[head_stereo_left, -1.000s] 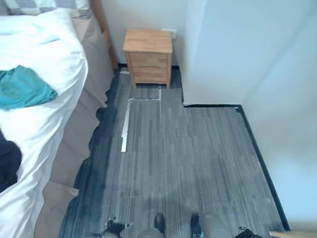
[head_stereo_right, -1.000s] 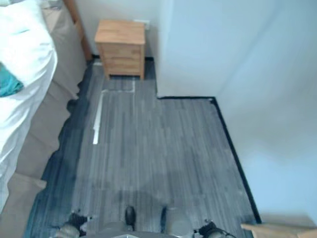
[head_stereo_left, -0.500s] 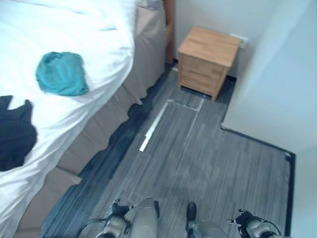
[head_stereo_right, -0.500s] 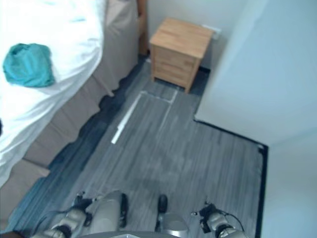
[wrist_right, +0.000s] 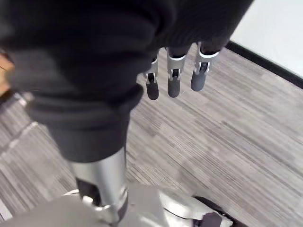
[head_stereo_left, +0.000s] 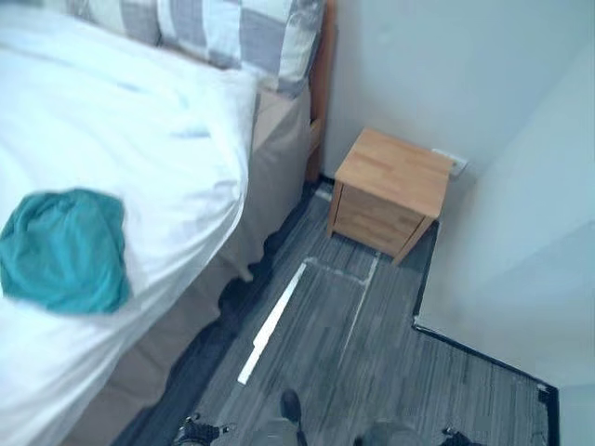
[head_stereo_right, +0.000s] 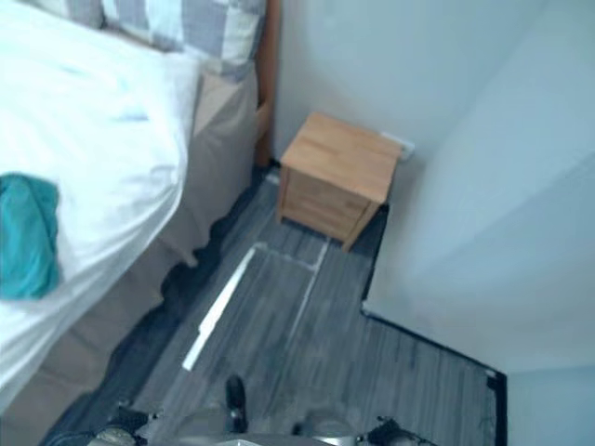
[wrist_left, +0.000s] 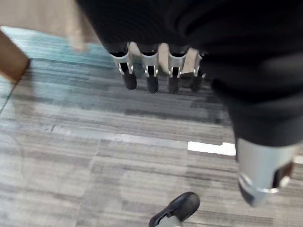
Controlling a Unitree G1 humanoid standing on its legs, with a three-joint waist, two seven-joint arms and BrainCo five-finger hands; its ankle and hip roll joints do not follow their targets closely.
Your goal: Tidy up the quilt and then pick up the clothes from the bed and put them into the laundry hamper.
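Task barely begun, I judge: teal garment (head_stereo_left: 63, 249) lies on the white quilt (head_stereo_left: 139, 139), well apart from my left hand (wrist_left: 156, 71) and right hand (wrist_right: 177, 71), fingers relaxed, holding nothing.

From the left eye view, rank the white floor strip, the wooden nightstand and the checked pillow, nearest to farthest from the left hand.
1. White floor strip: on the grey floor just ahead of the left hand, alongside the bed.
2. Wooden nightstand: against the wall, ahead and to the right.
3. Checked pillow: at the head of the bed, farthest.
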